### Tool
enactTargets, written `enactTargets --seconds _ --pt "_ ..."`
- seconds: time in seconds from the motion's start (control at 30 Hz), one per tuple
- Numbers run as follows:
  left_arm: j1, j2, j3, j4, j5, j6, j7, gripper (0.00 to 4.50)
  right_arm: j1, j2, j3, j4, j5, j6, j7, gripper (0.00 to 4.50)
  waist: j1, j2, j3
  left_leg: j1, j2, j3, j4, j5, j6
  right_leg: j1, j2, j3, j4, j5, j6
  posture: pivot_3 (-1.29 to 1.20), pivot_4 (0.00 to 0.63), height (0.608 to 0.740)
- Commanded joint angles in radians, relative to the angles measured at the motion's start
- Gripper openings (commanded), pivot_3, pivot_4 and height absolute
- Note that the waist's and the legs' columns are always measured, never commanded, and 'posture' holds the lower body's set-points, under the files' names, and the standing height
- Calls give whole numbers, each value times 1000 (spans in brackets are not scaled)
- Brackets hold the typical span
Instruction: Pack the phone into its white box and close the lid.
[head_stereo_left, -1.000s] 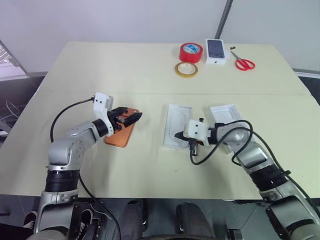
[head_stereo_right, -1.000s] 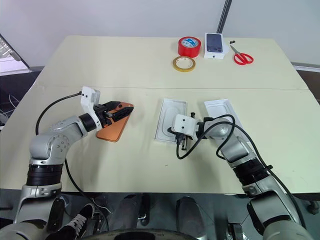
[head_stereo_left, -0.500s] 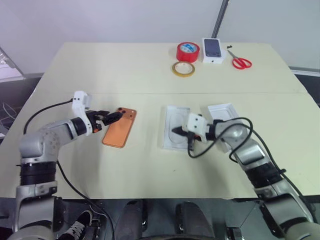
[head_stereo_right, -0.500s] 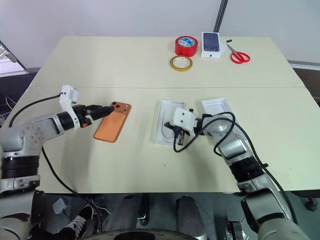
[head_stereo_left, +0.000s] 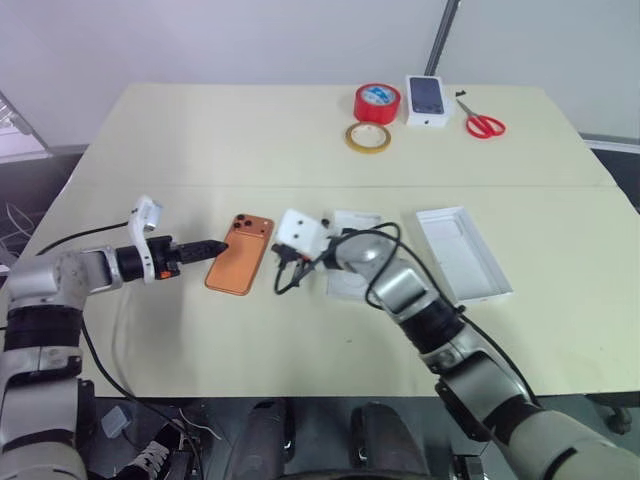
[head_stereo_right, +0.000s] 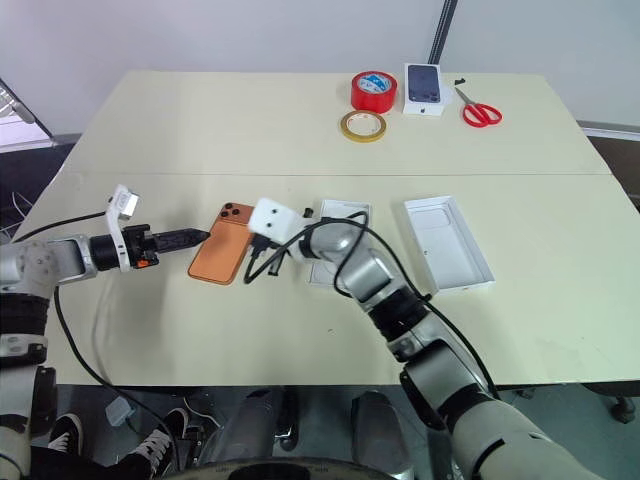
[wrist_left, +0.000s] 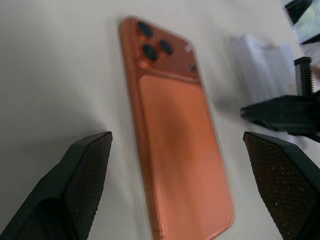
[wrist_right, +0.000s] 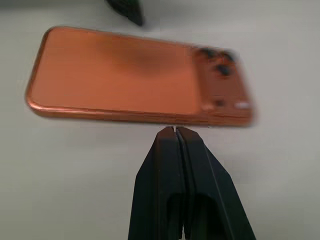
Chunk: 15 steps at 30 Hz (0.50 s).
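Packing not yet begun: orange phone (head_stereo_left: 241, 267) lies face-down on the table (head_stereo_left: 250, 140), left gripper (head_stereo_left: 205, 246) spread wide at its nine o'clock, right gripper (head_stereo_left: 284, 262) pinched empty at three o'clock

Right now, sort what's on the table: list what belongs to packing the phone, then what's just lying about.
For the job:
- orange phone, flat on the table
- shallow white tray, partly behind the right arm
- white lid, open side up

Lying about:
- red tape roll
- yellow tape ring
- small white box with a phone picture
- red-handled scissors
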Motion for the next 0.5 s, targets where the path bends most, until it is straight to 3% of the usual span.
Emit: enactTargets --seconds 0.03,0.27,0.5 --pt "-39 -9 -60 66 61 -46 -46 4436 -44 30 52 67 -47 8 0 48 1 0 0 -1 0 0 1 0 0 -2 0 -1 2 0 0 0 150 728" --pt "-66 -57 -144 116 120 -32 -112 4436 -55 50 69 110 -75 -21 -7 48 1 0 -2 -1 0 1 2 -1 2 -2 1 -1 5 0 0 0 150 728" --pt "-38 -118 -147 21 87 47 -138 4436 -47 34 51 103 -72 -20 0 48 4 1 -4 -1 -1 1 3 -2 4 -1 1 -1 5 0 0 0 150 728"
